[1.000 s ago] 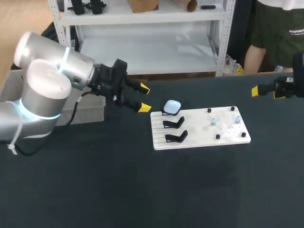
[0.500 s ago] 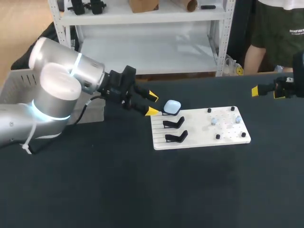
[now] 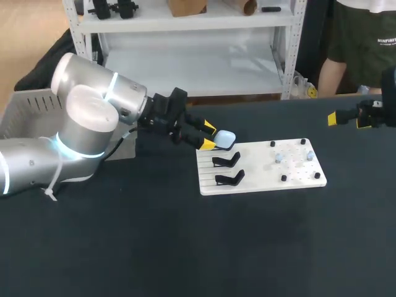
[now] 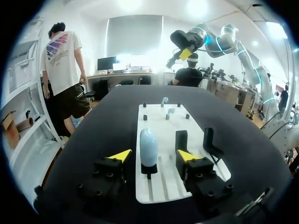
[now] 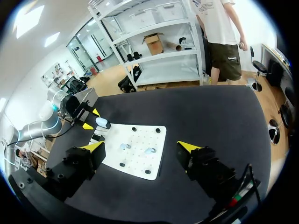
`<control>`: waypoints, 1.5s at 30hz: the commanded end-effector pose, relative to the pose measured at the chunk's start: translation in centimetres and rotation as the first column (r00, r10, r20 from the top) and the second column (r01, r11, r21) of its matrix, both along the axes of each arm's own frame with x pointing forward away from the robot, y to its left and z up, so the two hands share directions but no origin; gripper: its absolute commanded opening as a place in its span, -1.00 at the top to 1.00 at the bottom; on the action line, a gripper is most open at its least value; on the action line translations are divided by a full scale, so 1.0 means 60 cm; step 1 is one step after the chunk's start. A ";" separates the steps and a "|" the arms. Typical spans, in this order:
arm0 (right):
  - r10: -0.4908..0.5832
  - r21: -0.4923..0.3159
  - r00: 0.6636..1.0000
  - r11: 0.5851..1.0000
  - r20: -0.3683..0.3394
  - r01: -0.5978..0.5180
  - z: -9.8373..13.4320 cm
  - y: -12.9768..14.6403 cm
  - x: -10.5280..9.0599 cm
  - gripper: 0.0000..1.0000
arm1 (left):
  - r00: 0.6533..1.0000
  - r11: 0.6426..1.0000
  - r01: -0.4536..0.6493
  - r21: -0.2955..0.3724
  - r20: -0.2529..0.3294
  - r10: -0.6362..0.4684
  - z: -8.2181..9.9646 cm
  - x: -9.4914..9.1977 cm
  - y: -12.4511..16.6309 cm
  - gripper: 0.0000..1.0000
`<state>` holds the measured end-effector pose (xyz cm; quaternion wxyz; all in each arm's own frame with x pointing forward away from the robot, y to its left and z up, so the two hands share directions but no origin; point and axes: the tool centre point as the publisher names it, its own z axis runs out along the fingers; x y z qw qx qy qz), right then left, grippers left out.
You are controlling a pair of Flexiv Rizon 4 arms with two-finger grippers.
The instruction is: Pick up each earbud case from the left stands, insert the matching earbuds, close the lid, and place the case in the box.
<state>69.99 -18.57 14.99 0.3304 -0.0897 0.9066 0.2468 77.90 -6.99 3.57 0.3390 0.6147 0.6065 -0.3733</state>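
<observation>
Straddling the pale-blue rounded plastic earbud case (image 4: 148, 145), the left gripper (image 4: 153, 156) stands spread; the case looks light and slippery, so pinch its broad sides.

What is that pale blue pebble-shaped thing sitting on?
The earbud case rests on a small black stand on the white board. The case covers the stand's top, so that is hidden.
</observation>
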 end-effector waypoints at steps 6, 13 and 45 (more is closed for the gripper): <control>0.001 0.000 1.000 1.000 -0.001 -0.001 0.000 -0.001 0.001 -1.00 | 1.000 1.000 0.002 -0.001 -0.010 -0.002 -0.012 0.016 -0.011 -0.07; 0.001 0.000 1.000 1.000 -0.001 -0.001 0.000 -0.001 0.001 -1.00 | 1.000 1.000 0.006 -0.002 -0.013 -0.006 -0.017 0.015 -0.018 0.02; 0.001 0.000 1.000 1.000 -0.001 -0.001 0.000 -0.001 0.001 -1.00 | 1.000 1.000 -0.006 -0.004 -0.018 0.006 -0.028 0.018 -0.032 0.29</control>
